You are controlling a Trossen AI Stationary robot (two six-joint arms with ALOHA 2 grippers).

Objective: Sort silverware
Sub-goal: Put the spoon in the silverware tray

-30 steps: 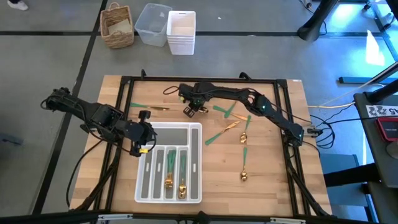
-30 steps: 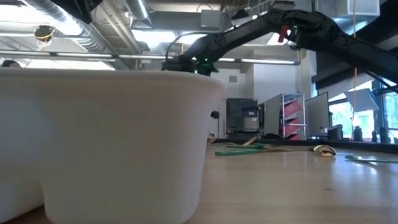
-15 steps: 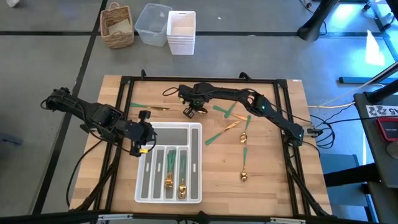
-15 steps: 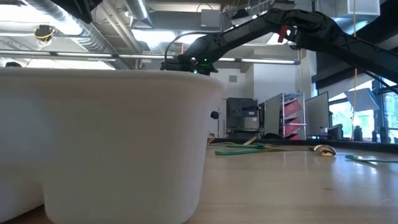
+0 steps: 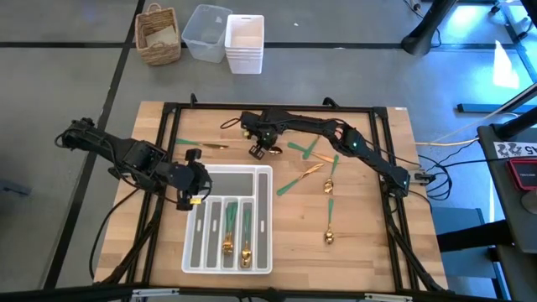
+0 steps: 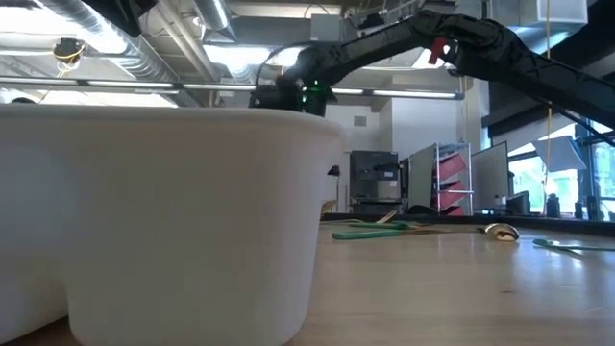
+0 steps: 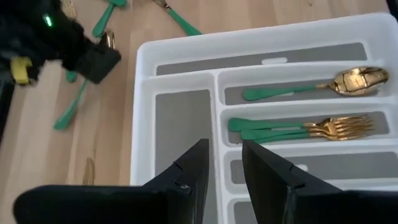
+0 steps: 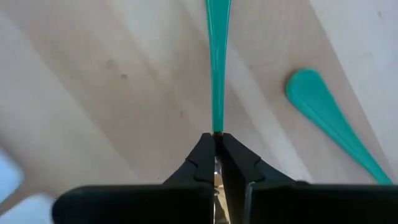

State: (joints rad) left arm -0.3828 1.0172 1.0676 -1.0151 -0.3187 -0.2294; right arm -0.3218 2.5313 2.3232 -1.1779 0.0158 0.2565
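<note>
The silverware has gold heads and green handles. Several loose pieces lie on the wood right of centre, such as one point(image 5: 331, 222) and another point(image 5: 290, 184), and one lies at the far left point(image 5: 201, 145). A spoon point(image 7: 323, 85) and forks point(image 7: 311, 129) lie in the white organizer tray point(image 5: 265, 186). My right gripper point(image 5: 258, 152) is at the table's far middle, shut on one piece point(image 8: 217, 68). My left gripper point(image 7: 225, 144) hangs open over the tray's far left corner, with nothing between its fingers. My right gripper pinches one piece of silverware between its two fingertips point(image 8: 202, 149), where the green handle ends point(image 8: 217, 126). A sliver of gold shows between the fingers. They come from above, pointing steeply down. The handle runs straight out beyond the tips, over the wood. The head shows beside the gripper.
Another green handle point(image 8: 329, 121) lies close beside the held piece. A black frame point(image 5: 277, 108) runs round the tabletop. A wicker basket point(image 5: 158, 35), a clear bin point(image 5: 205, 32) and stacked white bins point(image 5: 245, 44) stand on the floor beyond the far edge. The tray wall point(image 6: 163, 211) fills the low view's left.
My right gripper has shut on the piece of silverware at the table's far middle, and its wrist has tipped and risen slightly. My left arm has stayed over the tray.
</note>
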